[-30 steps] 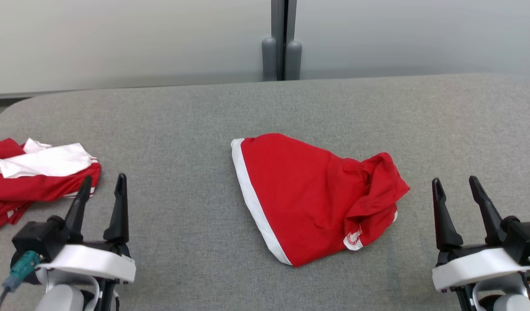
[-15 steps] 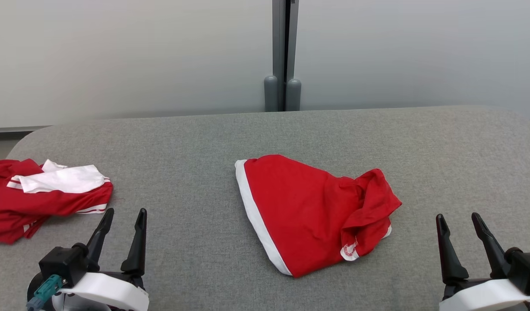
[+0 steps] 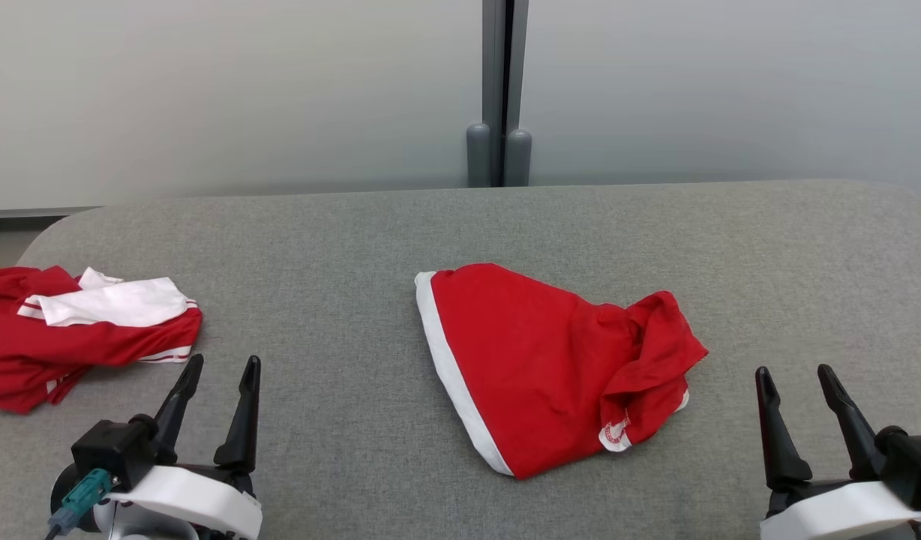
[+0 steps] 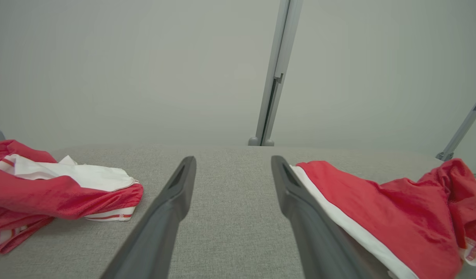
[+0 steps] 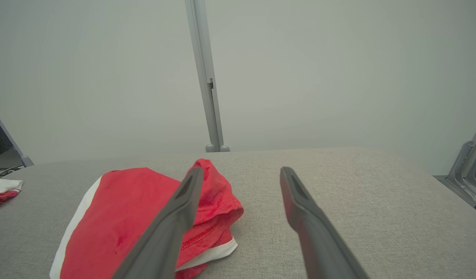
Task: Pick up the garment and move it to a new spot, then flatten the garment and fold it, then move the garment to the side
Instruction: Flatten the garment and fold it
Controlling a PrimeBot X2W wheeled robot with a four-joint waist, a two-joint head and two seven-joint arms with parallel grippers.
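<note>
A red-and-white pile (image 3: pixel 85 337) sits at the desk's (image 3: pixel 340 247) left edge, probably set aside. The left gripper (image 3: pixel 225 361) hovers empty, fingers (image 3: pixel 244 409) spread. The garment (image 3: pixel 535 360) lies bunched mid-desk, within reach of either arm. The right gripper (image 3: pixel 793 371) hovers the same way, spread and empty.

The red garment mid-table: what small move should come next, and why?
Probably reach the right claw forward and left to the bunched end of the red garment. That claw is open and empty, the garment lies crumpled and untouched on the grey table, and that end is nearest it.
</note>
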